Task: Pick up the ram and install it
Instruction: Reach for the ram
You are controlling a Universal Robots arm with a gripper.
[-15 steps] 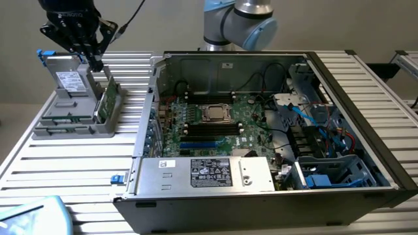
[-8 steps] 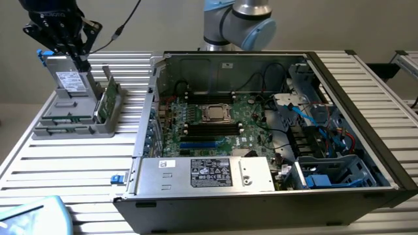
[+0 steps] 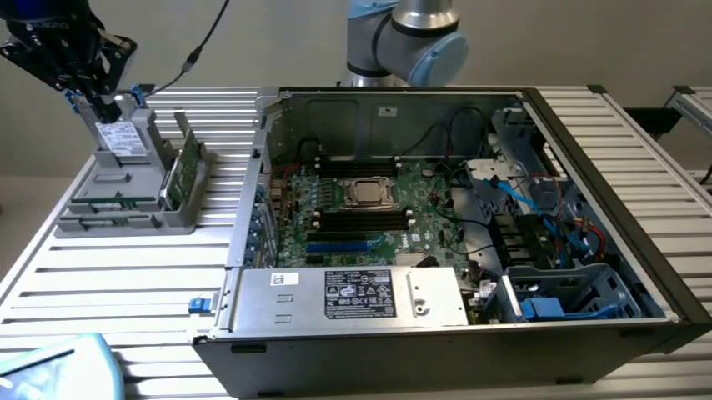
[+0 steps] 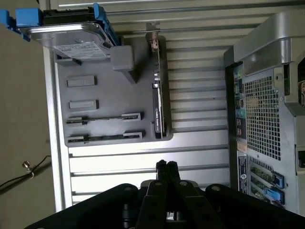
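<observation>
While black gripper (image 4: 166, 168) fingers touch, thin ram (image 4: 102, 119) seemingly edge-on; grey holder (image 4: 114, 90)

A robotics lab: opened computer case (image 3: 333, 367) on slatted aluminium bench (image 3: 122, 283).

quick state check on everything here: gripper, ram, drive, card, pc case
gripper: shut, empty, clear of the holder
ram: on edge in a holder slot, not held
drive: propped tilted at the holder's end, blue rails on
card: standing on edge in the holder
case: on its side, open
</observation>
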